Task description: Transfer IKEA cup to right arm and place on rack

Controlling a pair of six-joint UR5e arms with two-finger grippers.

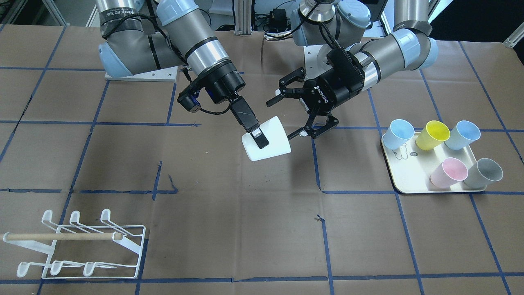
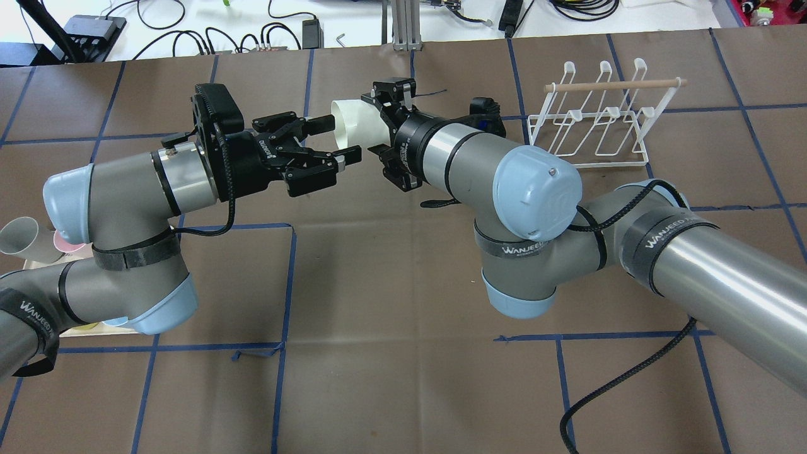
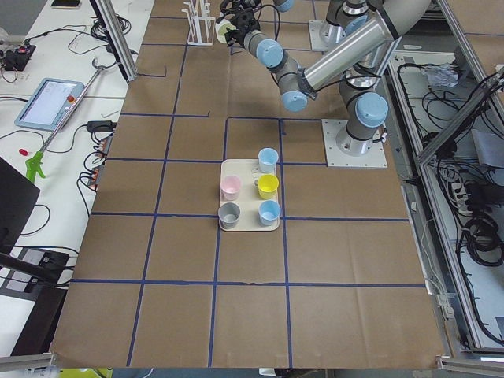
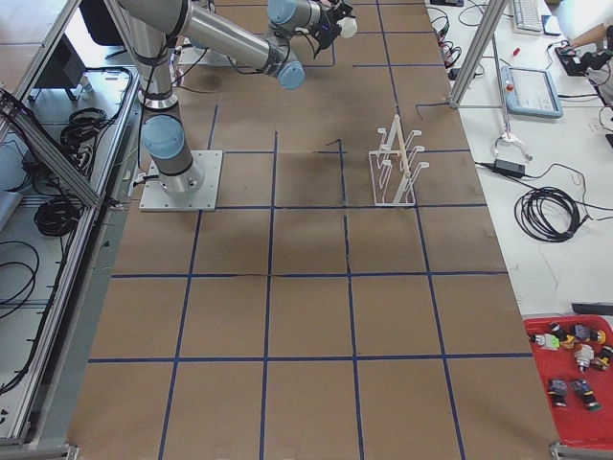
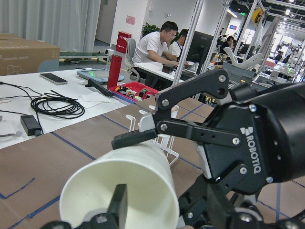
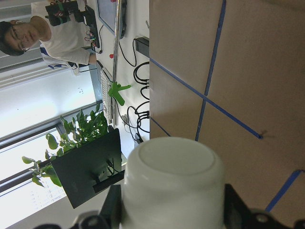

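A white cup is held on its side above the middle of the table, its mouth toward my left gripper. My right gripper is shut on the white cup near its base; the right wrist view shows the cup's closed bottom between the fingers. My left gripper is open, its fingertips just beside the cup's rim, and holds nothing. From overhead the cup lies between my left gripper and my right gripper. The white wire rack with a wooden dowel stands far off on my right.
A cream tray on my left side carries two pale blue cups, a yellow cup, a pink cup and a grey cup. The rack has no cups on it. Blue tape lines cross the brown table.
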